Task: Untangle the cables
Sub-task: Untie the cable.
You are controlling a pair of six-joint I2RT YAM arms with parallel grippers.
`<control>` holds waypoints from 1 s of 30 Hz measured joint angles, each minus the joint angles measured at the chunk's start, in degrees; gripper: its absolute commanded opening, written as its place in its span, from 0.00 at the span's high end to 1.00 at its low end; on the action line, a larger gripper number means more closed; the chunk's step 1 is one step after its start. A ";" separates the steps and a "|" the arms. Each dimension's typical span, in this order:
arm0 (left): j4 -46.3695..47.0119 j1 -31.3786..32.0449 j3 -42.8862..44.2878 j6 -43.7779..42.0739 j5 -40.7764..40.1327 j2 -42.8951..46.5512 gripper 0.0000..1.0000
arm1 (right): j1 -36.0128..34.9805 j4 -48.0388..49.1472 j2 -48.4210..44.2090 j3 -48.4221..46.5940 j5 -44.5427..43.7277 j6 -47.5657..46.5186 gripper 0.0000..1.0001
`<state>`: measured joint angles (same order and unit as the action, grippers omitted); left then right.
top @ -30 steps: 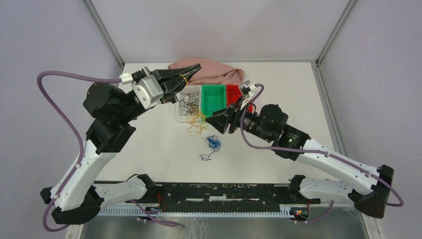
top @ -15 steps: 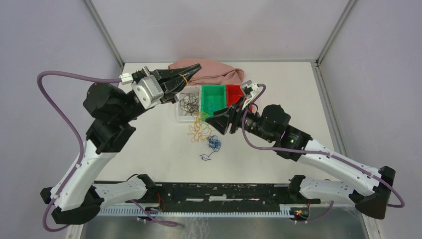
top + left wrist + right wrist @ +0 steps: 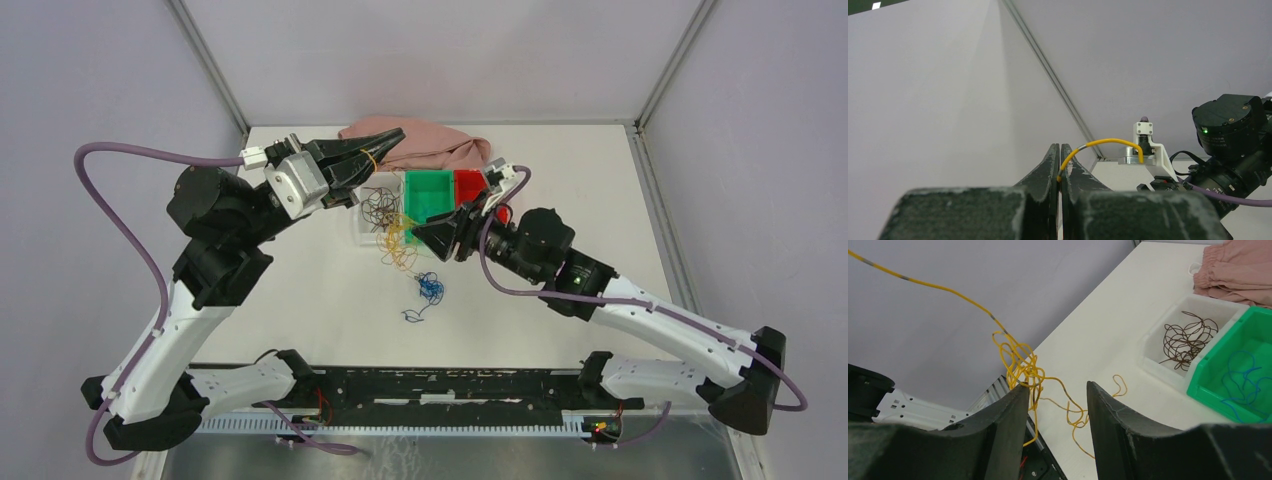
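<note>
Our left fingers [image 3: 1054, 165] are pressed together on a yellow cable [image 3: 1108, 142], raised near the pink cloth [image 3: 440, 145] at the far edge of the worktop [image 3: 300, 300]. Our right fingers [image 3: 1110, 415] stand spread, with the yellow tangle [image 3: 1023, 365] hanging against one of them, just beside the green bin [image 3: 428, 175]. Blue cables [image 3: 430, 288] lie on open worktop nearer us. Brown cables [image 3: 1188, 337] sit in the clear bin [image 3: 1154, 347].

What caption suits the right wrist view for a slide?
Open right end effector beside a hanging yellow wire tangle; brown wires in a clear bin, blue wires in a green bin.
</note>
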<state>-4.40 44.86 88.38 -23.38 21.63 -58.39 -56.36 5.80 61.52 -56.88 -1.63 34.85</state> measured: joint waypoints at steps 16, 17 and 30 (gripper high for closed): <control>0.00 0.00 0.00 0.00 1.05 0.00 0.97 | 0.00 4.33 2.32 -0.33 -3.63 0.44 0.48; -0.02 0.00 0.00 0.02 1.05 0.00 0.97 | 0.00 4.63 2.34 -0.33 -3.61 0.48 0.48; -0.59 0.00 1.03 3.10 2.58 -0.55 0.97 | -0.61 6.45 3.10 -0.33 -7.41 0.59 0.48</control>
<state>-4.99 44.86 89.41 -20.27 24.21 -58.94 -56.97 12.25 64.62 -57.21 -9.04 35.44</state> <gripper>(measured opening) 0.047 0.516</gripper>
